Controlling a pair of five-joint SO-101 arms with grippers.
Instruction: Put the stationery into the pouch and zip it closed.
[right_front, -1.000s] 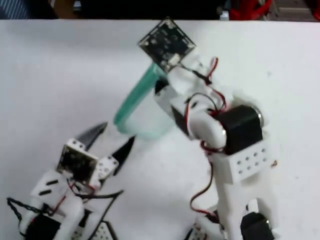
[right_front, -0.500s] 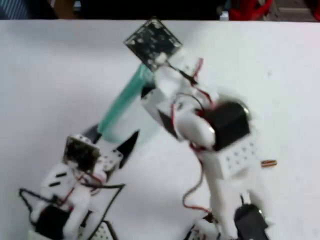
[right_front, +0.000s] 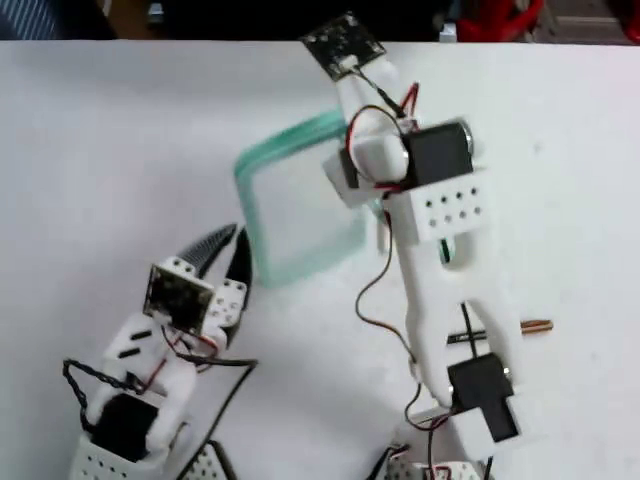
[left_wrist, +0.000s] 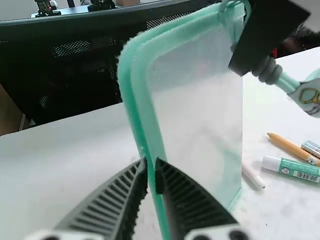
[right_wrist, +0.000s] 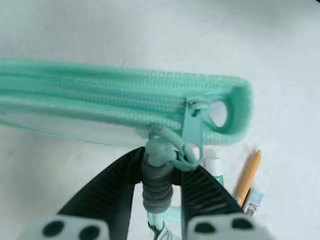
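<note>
Pouch (right_front: 300, 215): translucent with a teal border, standing upright on edge between the two arms over the white table (right_front: 120, 130); cannot tell whether its lower corner touches the table.
Left gripper (left_wrist: 151, 167): jaws nearly together, pinching the teal side seam; the seam runs straight up out of the narrow gap between the fingertips, with the clear panel off to one side.
Right gripper (right_wrist: 161, 167): jaws clamped on the grey ribbed piece on the zip pull's cord, directly against the zip end of the pouch.
Zip pull (right_wrist: 192, 131): hangs at the far end of the zip, beside the round corner loop, just beyond the right fingertips; its teal cord is tied to the grey ribbed piece in the jaws.
Zip line: runs level across the right wrist view, beyond the jaws, not between them.
Loose stationery: pencil (right_wrist: 248, 176) flat on the table just beside the right gripper; white-and-teal tube (left_wrist: 292, 170) and a short white stick (left_wrist: 252, 177) lie near the foot of the pouch, outside it.
</note>
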